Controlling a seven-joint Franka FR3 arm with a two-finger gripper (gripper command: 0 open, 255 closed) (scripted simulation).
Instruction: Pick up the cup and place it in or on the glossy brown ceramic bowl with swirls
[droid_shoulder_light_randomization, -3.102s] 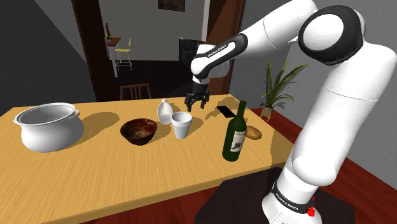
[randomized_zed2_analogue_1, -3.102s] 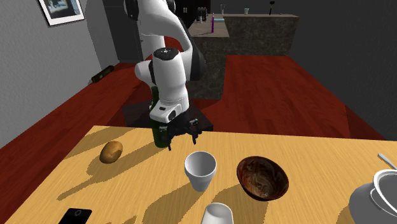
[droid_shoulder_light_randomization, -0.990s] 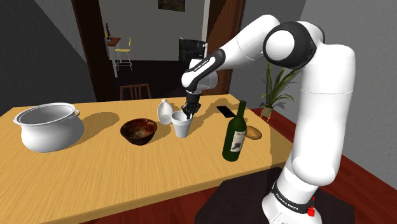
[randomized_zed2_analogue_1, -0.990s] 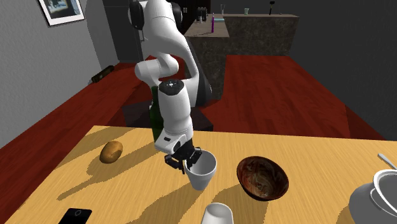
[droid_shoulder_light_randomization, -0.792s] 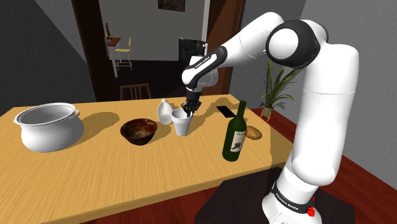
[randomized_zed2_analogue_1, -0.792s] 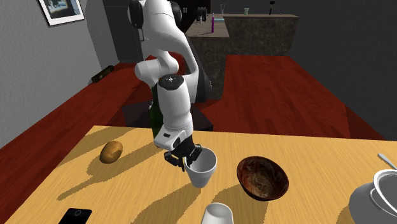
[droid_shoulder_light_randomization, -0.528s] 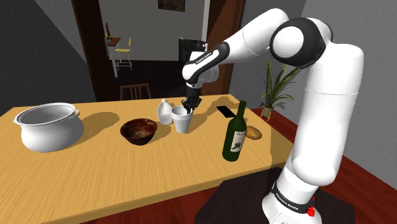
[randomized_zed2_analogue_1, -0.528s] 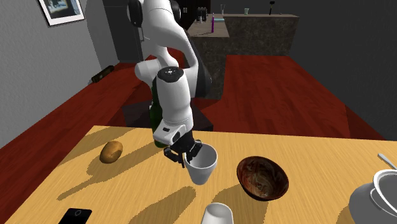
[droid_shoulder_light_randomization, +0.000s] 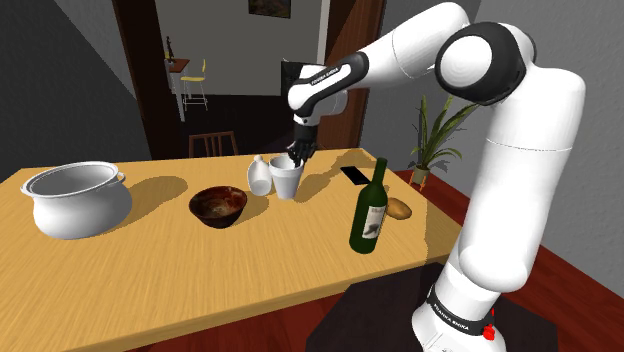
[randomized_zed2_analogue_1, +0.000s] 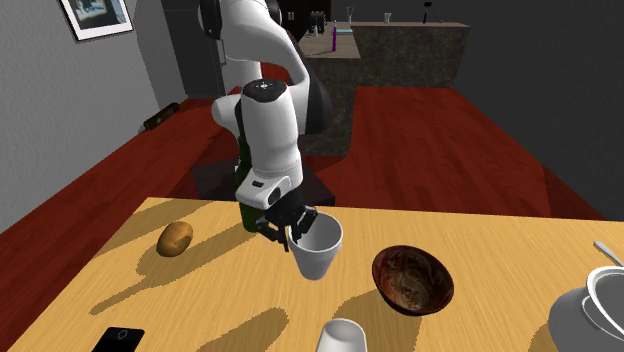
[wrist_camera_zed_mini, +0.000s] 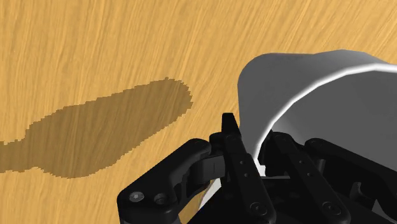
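- gripper (droid_shoulder_light_randomization: 296, 155) fingers pinch the white cup (droid_shoulder_light_randomization: 287, 180) by its rim, one inside, one outside
- cup is mouth up, just clear of the wooden table (droid_shoulder_light_randomization: 200, 285), over mid-span, nearer the far edge in the shoulder view
- brown swirled bowl (droid_shoulder_light_randomization: 218, 206) sits mid-table, near the cup, not touching
- white pot (droid_shoulder_light_randomization: 75, 200) at one end; green bottle (droid_shoulder_light_randomization: 369, 210), potato (droid_shoulder_light_randomization: 399, 209), phone (droid_shoulder_light_randomization: 353, 176) at the other
- room: grey walls, dark red floor (randomized_zed2_analogue_1: 420, 140), potted plant (droid_shoulder_light_randomization: 435, 135), dark counter (randomized_zed2_analogue_1: 400, 50)

Even bright render, jagged-edged dark shadows on table (droid_shoulder_light_randomization: 200, 270), no blur, no glare
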